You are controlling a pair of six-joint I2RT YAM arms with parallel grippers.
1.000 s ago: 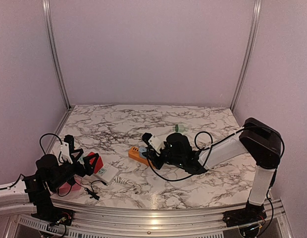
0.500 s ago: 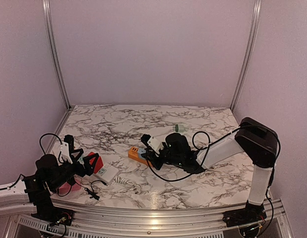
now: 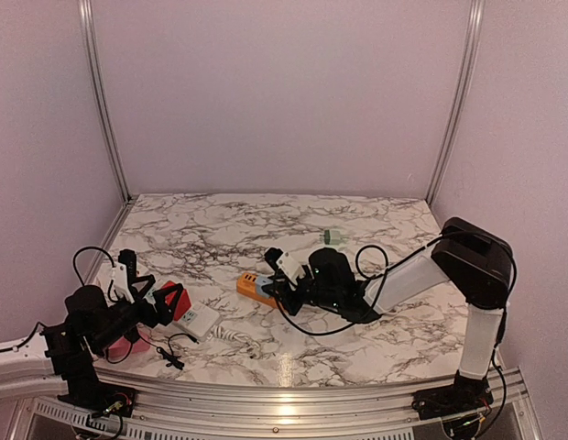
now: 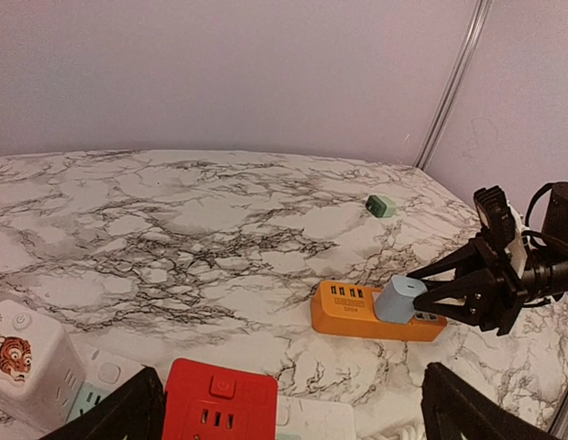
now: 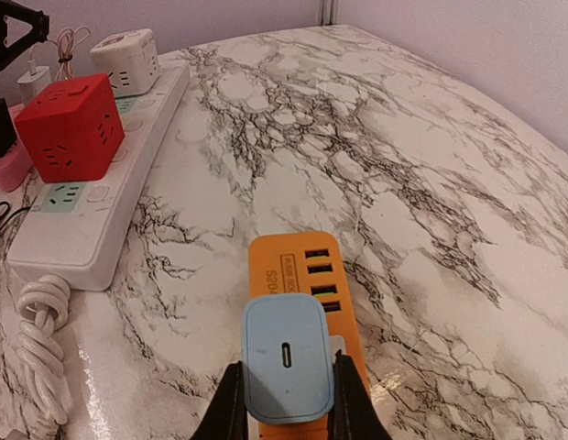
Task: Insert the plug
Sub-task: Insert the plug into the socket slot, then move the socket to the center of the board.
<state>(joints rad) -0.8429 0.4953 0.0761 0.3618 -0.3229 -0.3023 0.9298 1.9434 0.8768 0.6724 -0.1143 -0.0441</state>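
An orange power strip (image 3: 255, 286) lies flat at the table's middle, also seen in the left wrist view (image 4: 362, 313) and the right wrist view (image 5: 298, 266). My right gripper (image 3: 286, 290) is shut on a light blue plug (image 5: 288, 357), one finger on each side, and holds it on the strip's top to the right of the USB ports. The plug (image 4: 399, 300) sits slightly tilted against the strip. Its prongs are hidden. My left gripper (image 3: 169, 302) is open and empty at the near left, over a red cube socket (image 4: 220, 403).
A white power strip (image 5: 92, 211) at the near left carries the red cube (image 5: 69, 128) and a white cube with a tiger print (image 4: 23, 362). Its coiled white cable (image 5: 41, 348) lies beside it. A small green block (image 3: 328, 236) sits at the back.
My right wrist has barely moved with the plug over the orange strip. The left arm has not moved.
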